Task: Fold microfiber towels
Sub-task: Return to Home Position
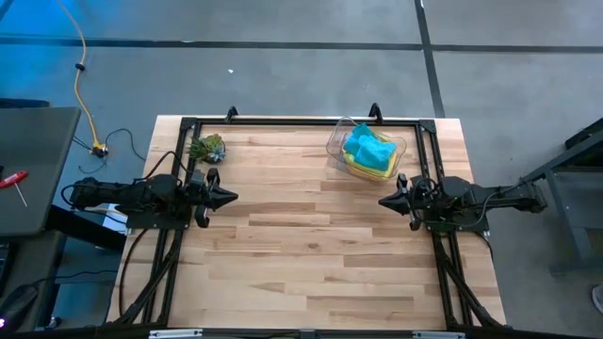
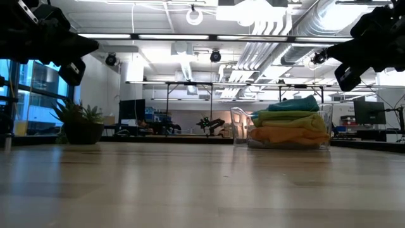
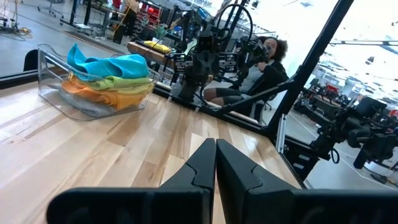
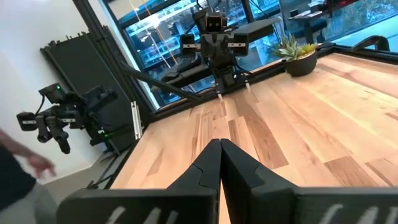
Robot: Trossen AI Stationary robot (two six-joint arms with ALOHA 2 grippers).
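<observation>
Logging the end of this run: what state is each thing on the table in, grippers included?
Left gripper: shut, empty, above the table at its left side.
Right gripper: shut, empty, above the right side.
Clear bin: upright, open-topped.
Microfiber towels: stacked inside the bin, teal on top.
Plant: upright.

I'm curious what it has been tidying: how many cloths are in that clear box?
4 show, stacked in the clear bin at the table's far right: teal on top, then lime green, yellow, orange lowest. More may be hidden beneath.
</observation>
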